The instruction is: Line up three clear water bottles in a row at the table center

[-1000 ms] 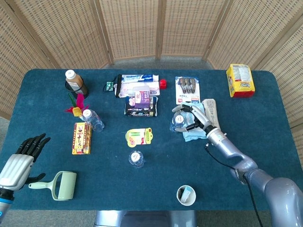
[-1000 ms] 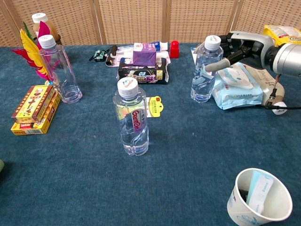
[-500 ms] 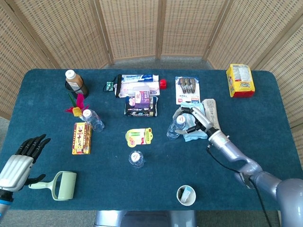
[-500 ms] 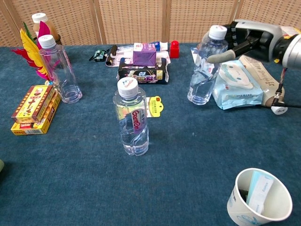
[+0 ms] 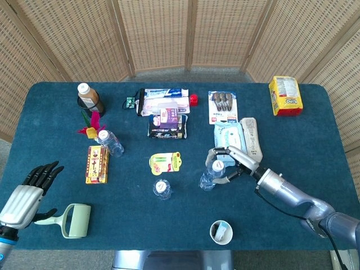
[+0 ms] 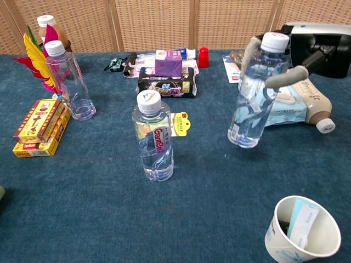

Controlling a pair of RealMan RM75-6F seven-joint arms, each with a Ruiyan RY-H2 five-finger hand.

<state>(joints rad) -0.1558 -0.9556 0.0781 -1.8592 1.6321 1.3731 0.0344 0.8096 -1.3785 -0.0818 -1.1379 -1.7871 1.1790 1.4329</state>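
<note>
My right hand (image 5: 236, 165) (image 6: 307, 52) grips a clear water bottle (image 5: 210, 174) (image 6: 255, 93) near its neck and holds it tilted just above the cloth, right of the table's middle. A second clear bottle with a label (image 5: 162, 189) (image 6: 153, 139) stands upright at the centre front. The third clear bottle (image 5: 109, 142) (image 6: 68, 79) stands at the left beside a red and yellow box (image 5: 97, 164) (image 6: 39, 127). My left hand (image 5: 25, 191) hangs open over the table's front left corner, holding nothing.
A paper cup (image 5: 221, 232) (image 6: 301, 229) stands at the front right. A wet wipes pack (image 5: 232, 138) (image 6: 290, 101) lies behind the held bottle. A yellow card (image 5: 165, 162), snack packs (image 5: 166, 125) and a lint roller (image 5: 70, 219) lie around.
My right hand has carried the bottle away from the wipes pack toward the table front and centre, lifting and tilting it. The left hand and the other bottles have stayed put.
</note>
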